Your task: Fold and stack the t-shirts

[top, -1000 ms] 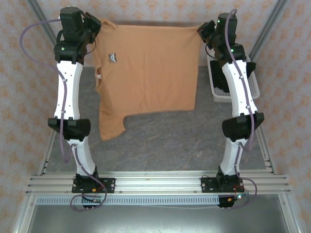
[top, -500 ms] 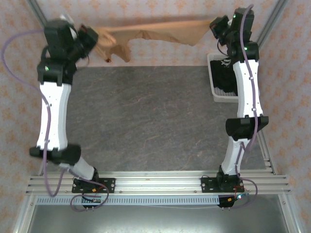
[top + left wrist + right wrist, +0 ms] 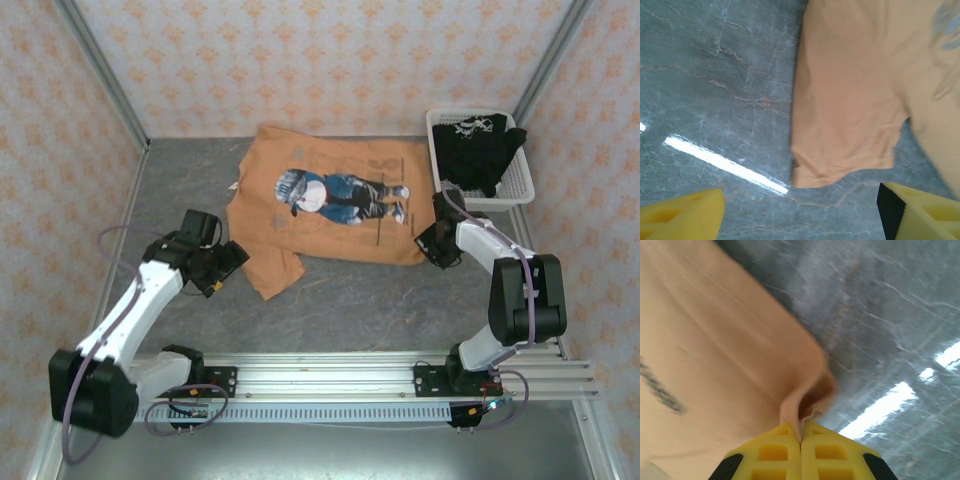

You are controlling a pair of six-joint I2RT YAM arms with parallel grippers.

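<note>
While the white mesh basket point(image 3: 519, 178) holds the black t-shirt point(image 3: 478, 150), bunched with its white print up and one edge spilling over the basket's rim, we see the orange t-shirt point(image 3: 330, 205) lying spread on the grey table point(image 3: 400, 300) just left of the basket, its cartoon figure print facing up. Just in front of the basket's near left corner, the right gripper point(image 3: 437, 247) is clenched on the orange shirt's nearest corner. In its wrist view the yellow pads point(image 3: 775, 452) meet with a fold of orange cloth pinched between them. Well to the left of the basket, past the shirt, the left gripper point(image 3: 225, 268) stands released, its fingers point(image 3: 682, 215) wide apart over bare table, grasping nothing. The shirt's sleeve lies flat just ahead of it.
</note>
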